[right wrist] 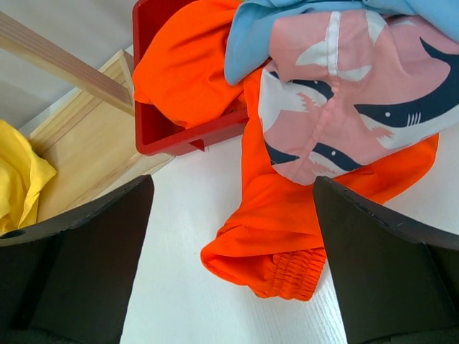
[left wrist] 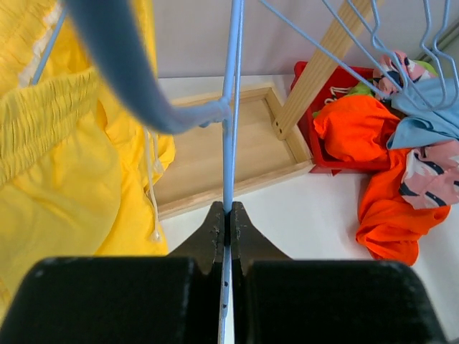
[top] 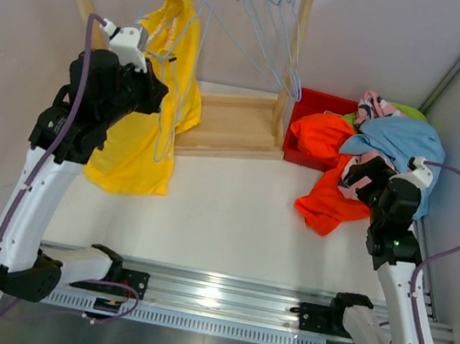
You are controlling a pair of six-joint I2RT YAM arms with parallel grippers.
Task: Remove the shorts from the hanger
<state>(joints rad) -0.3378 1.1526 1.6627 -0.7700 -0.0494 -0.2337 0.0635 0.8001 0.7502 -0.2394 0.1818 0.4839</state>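
In the upper left of the overhead frame, the left gripper [left wrist: 226, 209] is pinching the thin wire of a blue hanger [left wrist: 231, 107], jaws pressed together on it, while the yellow shorts [top: 141, 148] are hanging behind that hanger at the wooden rack [top: 228, 128]. At right, the right gripper [right wrist: 229, 222] is hovering, jaws spread wide, above the orange shorts [top: 326, 206], pink patterned shorts [right wrist: 337, 100] and light blue shorts [top: 395, 138] piled at the red bin [top: 313, 98]. The yellow fabric looks light, soft and floppy; its gathered waistband [left wrist: 50, 122] is probably offering the surest hold.
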